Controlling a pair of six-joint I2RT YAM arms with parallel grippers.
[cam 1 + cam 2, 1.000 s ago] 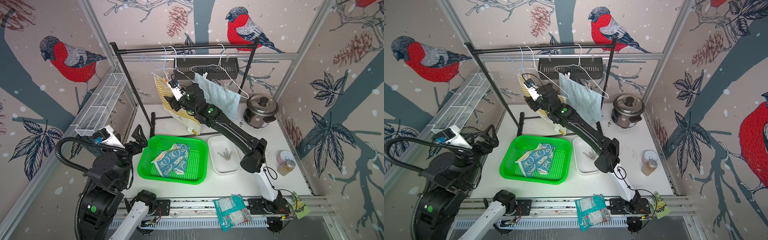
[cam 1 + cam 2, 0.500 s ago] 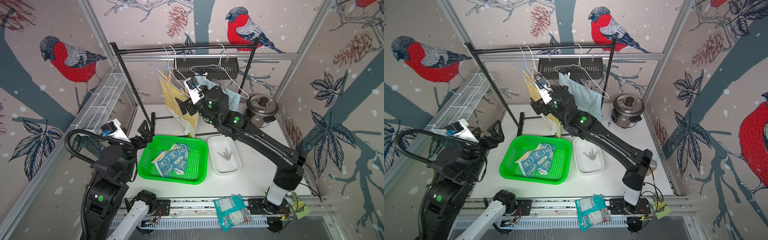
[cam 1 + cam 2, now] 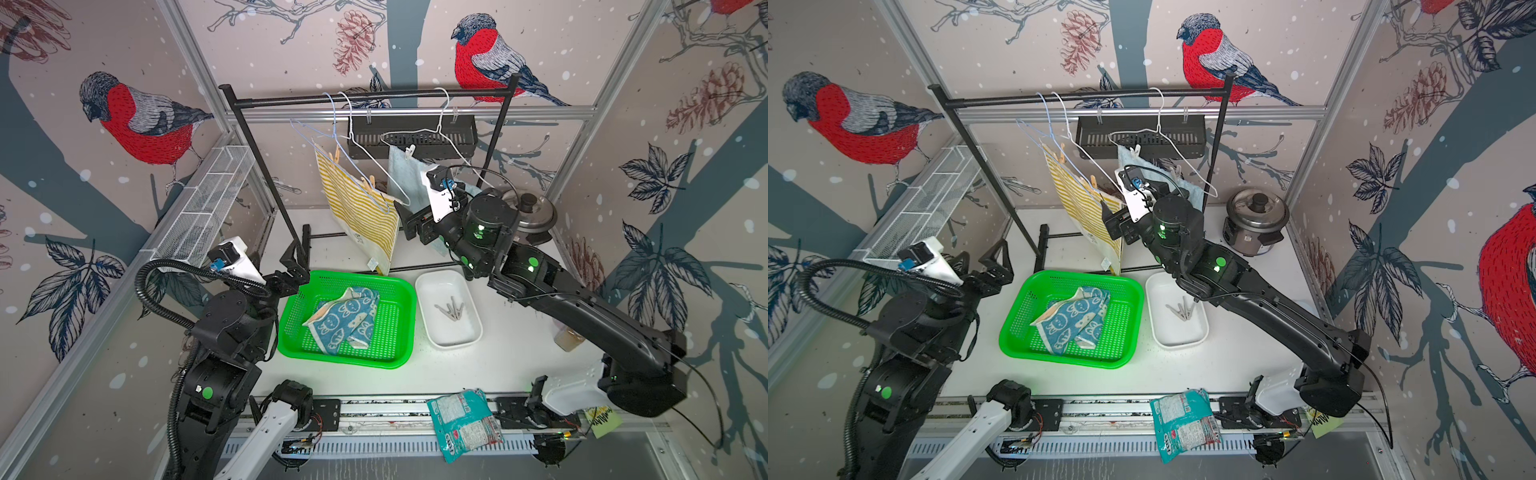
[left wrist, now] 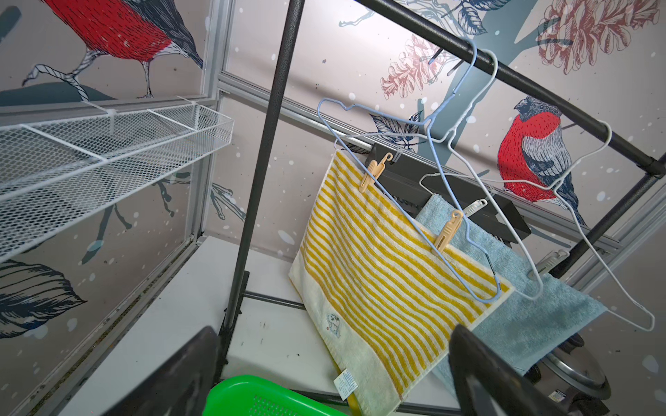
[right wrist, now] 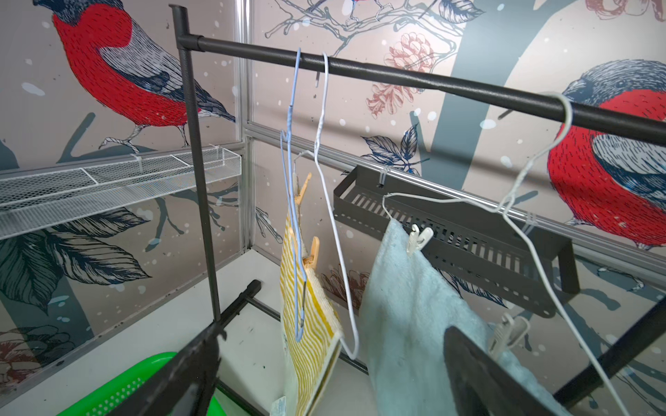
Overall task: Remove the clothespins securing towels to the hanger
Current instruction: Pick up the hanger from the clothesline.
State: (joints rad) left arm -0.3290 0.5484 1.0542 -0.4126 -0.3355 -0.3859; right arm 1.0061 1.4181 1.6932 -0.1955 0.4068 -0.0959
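The striped towel [image 4: 378, 270] is pinned to the blue wire hanger [image 5: 290, 119] by two tan clothespins [image 4: 374, 176]. To its right, the light-blue terry towel [image 5: 407, 306] is pinned up by two white clothespins [image 5: 418, 237]. Both are hung from the black rail [image 3: 374, 97] at the far side, and an empty white wire hanger [image 5: 319, 129] is hung between them.

The right gripper [image 3: 409, 226] is held just beside the striped towel's right edge, jaws apart and empty. The left gripper [image 3: 296, 264] is held near the rack's left post [image 3: 266, 178], jaws wide apart with nothing between them.

The middle of the table is taken by the green basket [image 3: 345, 359], which holds the teal towel [image 3: 345, 316], and by the white tray [image 3: 451, 343], which holds loose clothespins [image 3: 451, 309]. A rice cooker [image 3: 536, 216] is set at the far right. Bare table is seen right of the tray and along the near edge.
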